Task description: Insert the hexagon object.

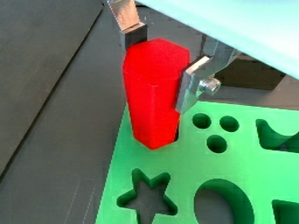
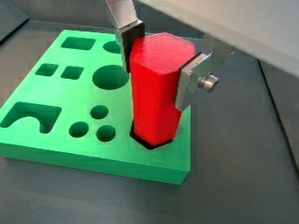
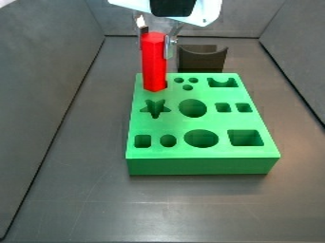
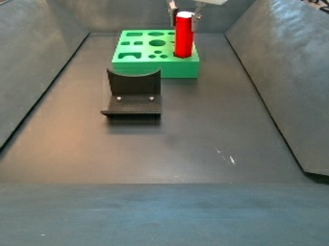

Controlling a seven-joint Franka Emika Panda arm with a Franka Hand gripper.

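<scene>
Pinching the upright peg (image 2: 158, 87) near its top, the claw (image 2: 162, 54) keeps it vertical with its foot over the block (image 2: 70, 114) hole below.

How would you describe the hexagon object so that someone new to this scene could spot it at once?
Find the green block with shaped holes on the dark floor. At one corner of it, under the pincer, stands the hexagon object, upright with its foot over a hole, between the pincer's fingers. It is the only bright red thing: a tall, glossy, faceted peg.

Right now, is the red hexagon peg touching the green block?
Touching. In a wrist view the hexagon peg, held by the gripper, stands with its base at the mouth of a hole at the green block's corner.
</scene>
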